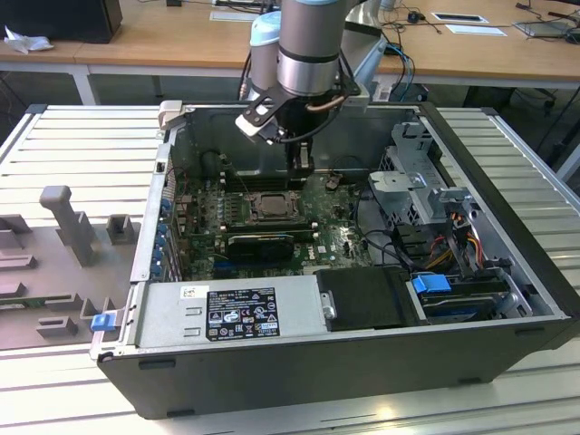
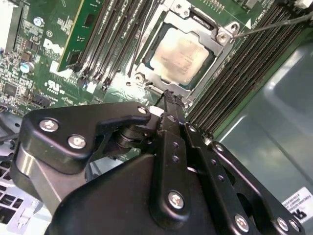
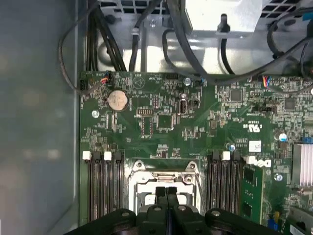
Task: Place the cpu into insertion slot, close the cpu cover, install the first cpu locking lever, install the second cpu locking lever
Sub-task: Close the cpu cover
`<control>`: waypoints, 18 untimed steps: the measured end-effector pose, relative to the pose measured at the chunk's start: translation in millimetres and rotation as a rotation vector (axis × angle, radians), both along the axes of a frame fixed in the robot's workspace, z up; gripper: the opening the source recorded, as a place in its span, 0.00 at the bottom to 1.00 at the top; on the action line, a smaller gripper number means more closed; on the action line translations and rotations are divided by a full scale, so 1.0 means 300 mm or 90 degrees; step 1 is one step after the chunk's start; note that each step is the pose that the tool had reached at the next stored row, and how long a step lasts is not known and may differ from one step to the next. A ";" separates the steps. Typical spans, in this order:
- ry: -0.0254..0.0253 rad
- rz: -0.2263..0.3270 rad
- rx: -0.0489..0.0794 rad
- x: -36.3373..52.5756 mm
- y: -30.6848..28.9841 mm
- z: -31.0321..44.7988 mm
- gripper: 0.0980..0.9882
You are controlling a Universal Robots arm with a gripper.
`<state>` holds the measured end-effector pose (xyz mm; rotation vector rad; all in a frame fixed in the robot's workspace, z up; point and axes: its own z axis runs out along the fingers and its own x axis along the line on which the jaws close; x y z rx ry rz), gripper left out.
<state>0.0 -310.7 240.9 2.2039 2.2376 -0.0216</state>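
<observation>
At the cpu cover (image 2: 215, 54), jaws pressed together, cpu (image 2: 182, 54) seated in second wrist view

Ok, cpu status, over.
End effector shut, beside pale silvery square cpu. Cpu seated, dull-metal frame cover down around it. Thin wire lever sticks out past corner.

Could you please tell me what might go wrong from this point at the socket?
The gripper, fingers shut, sits at the edge of the cpu cover; a slip might scrape the board or the memory slots alongside. The thin lever looks unlatched over the slots and may spring or miss its catch, leaving the cpu unclamped.
</observation>
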 end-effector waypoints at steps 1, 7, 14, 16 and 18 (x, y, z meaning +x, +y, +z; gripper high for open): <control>0.0000 0.000 0.000 -0.002 0.000 -0.009 0.01; -0.0003 0.007 0.000 -0.032 0.000 -0.038 0.01; -0.0099 0.013 0.000 -0.076 0.000 -0.042 0.01; -0.0120 0.013 0.000 -0.104 0.000 -0.043 0.01; -0.0123 0.014 0.000 -0.117 0.000 -0.043 0.01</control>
